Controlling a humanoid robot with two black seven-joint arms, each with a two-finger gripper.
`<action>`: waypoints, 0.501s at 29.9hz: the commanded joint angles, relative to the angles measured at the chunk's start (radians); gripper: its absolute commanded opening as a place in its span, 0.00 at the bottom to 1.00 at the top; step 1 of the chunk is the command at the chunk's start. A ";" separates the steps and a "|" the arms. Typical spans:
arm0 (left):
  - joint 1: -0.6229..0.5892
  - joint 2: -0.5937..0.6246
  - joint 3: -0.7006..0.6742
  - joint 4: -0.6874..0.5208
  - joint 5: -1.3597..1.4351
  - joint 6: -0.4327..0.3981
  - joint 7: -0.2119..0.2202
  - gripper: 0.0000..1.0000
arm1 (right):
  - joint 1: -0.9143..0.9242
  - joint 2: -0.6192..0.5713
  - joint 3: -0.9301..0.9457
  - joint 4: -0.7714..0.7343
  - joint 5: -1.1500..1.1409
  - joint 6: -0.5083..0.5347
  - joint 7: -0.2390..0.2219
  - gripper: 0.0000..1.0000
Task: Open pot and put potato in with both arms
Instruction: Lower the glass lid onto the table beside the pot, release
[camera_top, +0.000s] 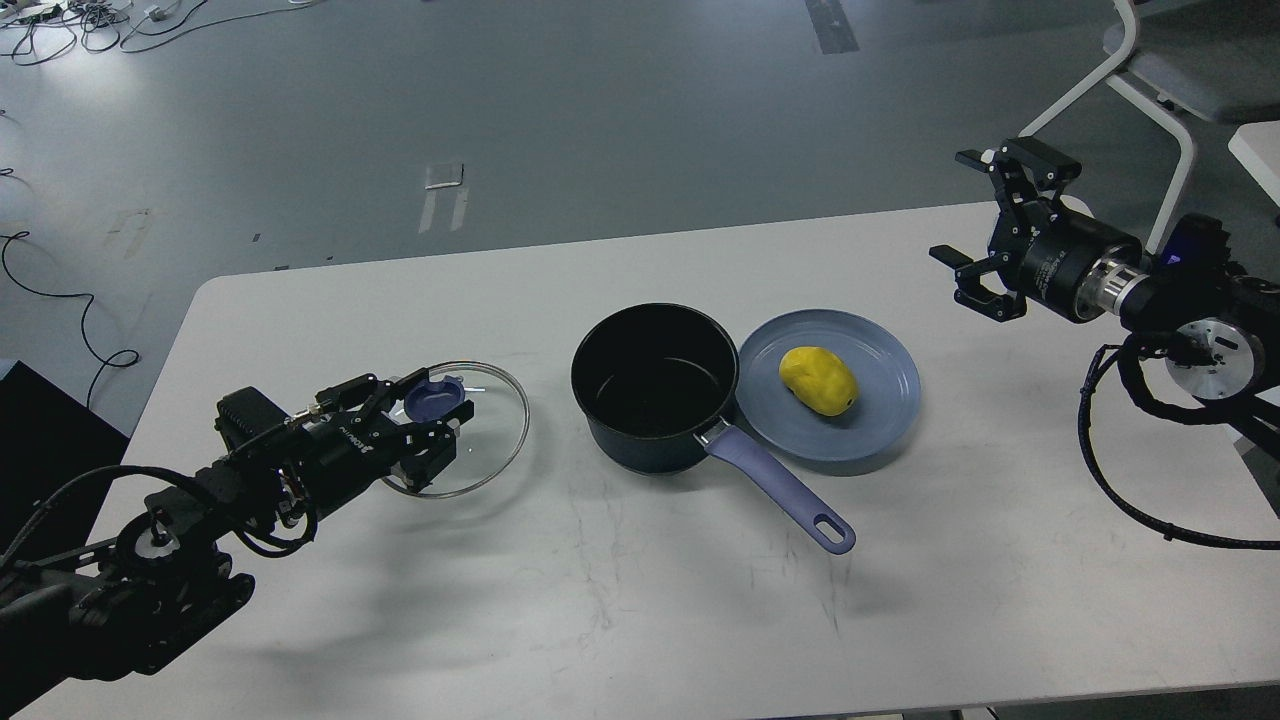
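- pot (655, 390): dark navy saucepan, black inside, nothing in it, mouth uncovered, upright on the white table (620, 600)
- pot handle (778, 485): long, lavender-blue, hole at its far end, runs toward the near right over the table
- pot sits to the right of the left gripper (437, 420), apart from it, and well left of and nearer than the right gripper (985, 235)
- glass lid (490, 425): round, clear, metal rim, blue knob (436, 398) in the middle; tilted, raised off the table left of the pot, a gap between the two
- left gripper: right over the lid, fingers either side of the blue knob, close around it; they hold the lid up by it
- potato (819, 380): lumpy, oval, bright yellow, small dark mark near its right end, smaller than the pot mouth
- potato lies on the blue-grey plate (890, 390), just right of the pot, plate rim meeting the pot wall
- potato is left of and nearer than the right gripper, well apart from it
- right gripper: raised over the far right part of the table, fingers spread wide apart, nothing between them, pointing left
- white chair (1170, 90) behind the right gripper, on the grey floor
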 joint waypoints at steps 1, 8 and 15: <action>0.012 -0.039 0.001 0.051 -0.003 0.003 0.000 0.38 | -0.001 -0.002 0.001 -0.001 0.000 0.000 0.000 1.00; 0.015 -0.055 0.001 0.073 -0.032 0.003 0.000 0.44 | -0.001 0.000 0.000 -0.001 0.000 0.000 0.000 1.00; 0.032 -0.056 0.002 0.092 -0.074 0.003 0.000 0.61 | -0.001 0.001 0.000 -0.003 0.000 0.000 0.000 1.00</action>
